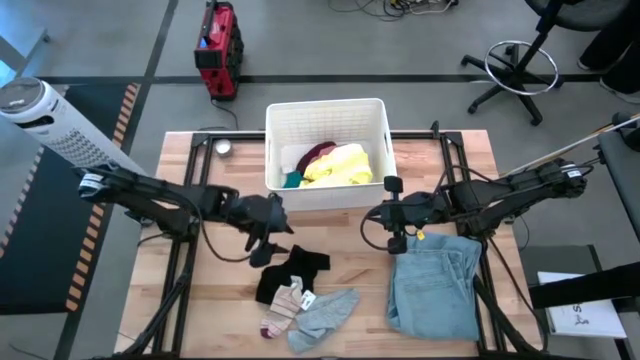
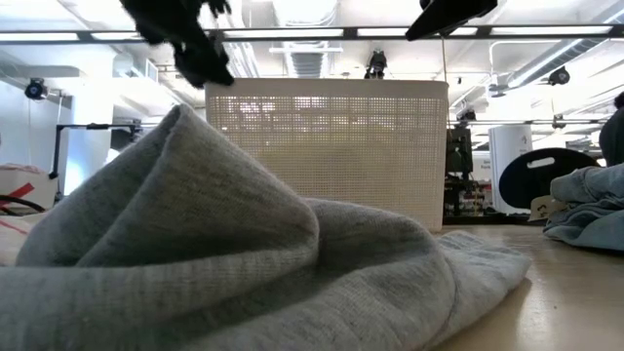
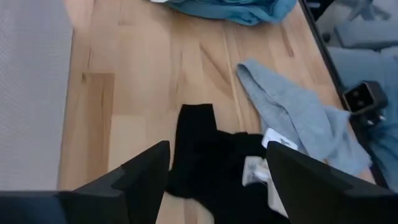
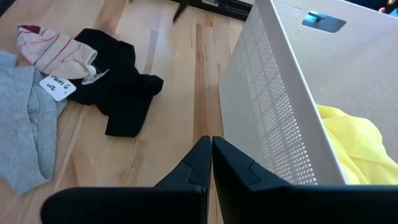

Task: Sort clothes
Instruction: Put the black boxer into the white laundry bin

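In the overhead view both arms reach in from the table's sides toward the middle. The left gripper [image 1: 268, 243] sits left of centre, just above the black garment [image 1: 292, 272], its fingers spread wide and holding nothing. The right gripper [image 1: 390, 222] sits right of centre, just below the front wall of the white basket [image 1: 328, 112], its fingers pressed together with nothing between them.

The basket stands at upper centre with a yellow top [image 1: 340, 165], a maroon piece [image 1: 317, 152] and a teal piece [image 1: 291, 180] inside. Below it on the wooden table [image 1: 190, 160] lie the black garment, a striped sock [image 1: 283, 310] and a grey garment [image 1: 327, 313] at lower centre, and light blue jeans [image 1: 435, 285] at lower right.

The left wrist view shows what the overhead cannot: the open fingers [image 3: 146, 177] framing the black garment [image 3: 211, 155], with a white tag [image 3: 273, 138] at the edge of the grey garment [image 3: 292, 112]. The right wrist view shows the closed fingers [image 4: 205, 165] near the basket's perforated wall [image 4: 273, 118], yellow fabric [image 4: 354, 140] inside, and the sock [image 4: 53, 50] at upper left.

The low view is filled by grey cloth [image 2: 224, 263], the basket [image 2: 327, 146] behind it.
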